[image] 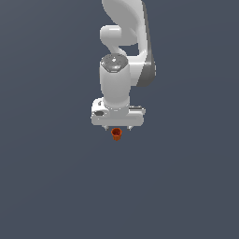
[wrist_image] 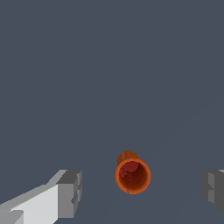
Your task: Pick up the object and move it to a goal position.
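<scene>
Between the spread grey fingertips (wrist_image: 70, 192) of the white end effector (wrist_image: 142, 192), which gapes wide and holds nothing, sits the small orange-red cup-shaped cylinder (wrist_image: 132, 173), hollow side up, touching neither pad. It looks light, rigid and ribbed outside; pinching squarely across its sides seems safest. Beyond lies the dark grey counter (wrist_image: 109, 65).

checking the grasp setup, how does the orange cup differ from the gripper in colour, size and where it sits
Colour: the orange cup is orange-red with a darker hollow, while the gripper is white with grey fingers.
Size: in the exterior view the cup is tiny and the gripper far wider.
Position: the cup sits in the gap between the fingers, touching neither, and the gripper is spread open on both sides of it.
Both show in both views.
</scene>
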You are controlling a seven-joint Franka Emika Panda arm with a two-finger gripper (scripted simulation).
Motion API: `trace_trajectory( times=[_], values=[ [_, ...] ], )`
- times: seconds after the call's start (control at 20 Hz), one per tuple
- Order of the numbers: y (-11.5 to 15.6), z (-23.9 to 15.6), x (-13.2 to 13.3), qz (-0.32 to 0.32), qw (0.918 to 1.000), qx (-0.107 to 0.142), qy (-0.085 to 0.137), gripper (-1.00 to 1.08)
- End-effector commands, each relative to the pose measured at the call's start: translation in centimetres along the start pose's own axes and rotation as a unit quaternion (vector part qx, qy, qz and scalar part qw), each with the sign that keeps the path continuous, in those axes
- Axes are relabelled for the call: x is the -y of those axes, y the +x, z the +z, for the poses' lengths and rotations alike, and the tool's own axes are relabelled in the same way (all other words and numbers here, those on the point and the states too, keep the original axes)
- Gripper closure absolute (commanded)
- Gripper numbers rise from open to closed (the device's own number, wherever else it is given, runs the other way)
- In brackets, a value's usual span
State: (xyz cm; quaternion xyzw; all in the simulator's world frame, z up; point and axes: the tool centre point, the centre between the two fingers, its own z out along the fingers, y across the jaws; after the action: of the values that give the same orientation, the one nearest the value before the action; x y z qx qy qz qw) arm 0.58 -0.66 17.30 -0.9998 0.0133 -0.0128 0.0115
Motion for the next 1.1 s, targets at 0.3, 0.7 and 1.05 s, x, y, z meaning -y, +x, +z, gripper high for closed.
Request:
trace_trajectory(
  times=[0.3,0.7,1.05],
  values=[
    [0.2,-0.4,-2.0,-0.004,0.9999,-0.004,-0.011,-0.92],
    [0.2,-0.5,-2.6,-0.004,0.9999,-0.005,-0.014,-0.92],
    [-0.4,0.7,-2.3,0.030,0.9995,-0.003,-0.013,-0.92]
  ],
)
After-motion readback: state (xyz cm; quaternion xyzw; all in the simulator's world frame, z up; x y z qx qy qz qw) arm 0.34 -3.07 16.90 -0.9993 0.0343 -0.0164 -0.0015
